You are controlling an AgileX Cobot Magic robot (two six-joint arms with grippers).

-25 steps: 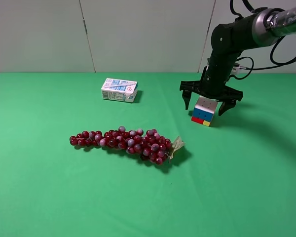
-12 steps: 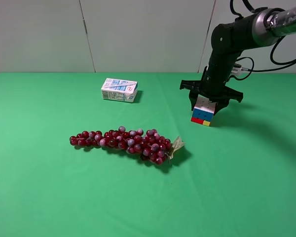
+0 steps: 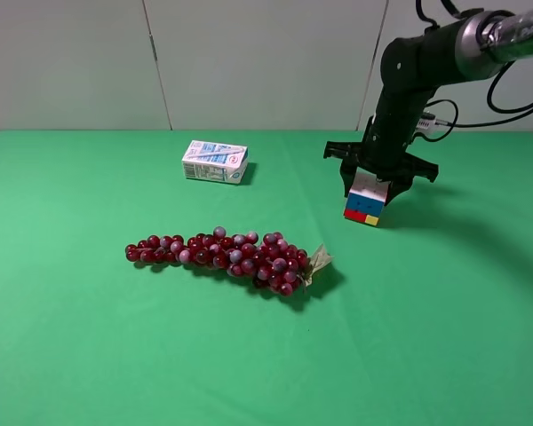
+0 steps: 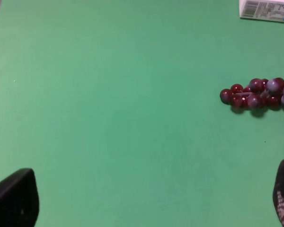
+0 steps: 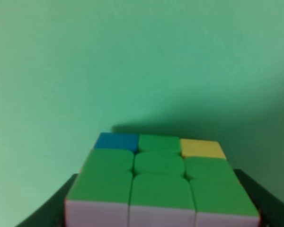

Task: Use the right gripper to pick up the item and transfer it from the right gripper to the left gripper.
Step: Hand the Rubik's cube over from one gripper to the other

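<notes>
The item, a small puzzle cube (image 3: 364, 203), sits on the green table (image 3: 266, 355) at the right rear, showing white, blue, red and yellow squares. My right gripper (image 3: 369, 188), a black claw on a glossy black arm, comes down over it with both fingers drawn in against its sides. In the right wrist view the cube (image 5: 161, 179) fills the lower middle with a mostly green face, and the dark fingers (image 5: 42, 213) are tight at its edges. I cannot tell whether it is off the cloth. My left gripper (image 4: 146, 198) is open over bare cloth, and it is out of the exterior high view.
A red grape bunch (image 3: 226, 253) lies mid-table, left of the cube; its tip shows in the left wrist view (image 4: 258, 93). A white-blue carton (image 3: 215, 161) lies at the rear centre, also in the left wrist view (image 4: 267, 9). A white wall stands behind.
The right gripper's splayed fingers have closed in onto the cube's sides. The cube has tilted slightly. The grapes and the carton have not moved.
</notes>
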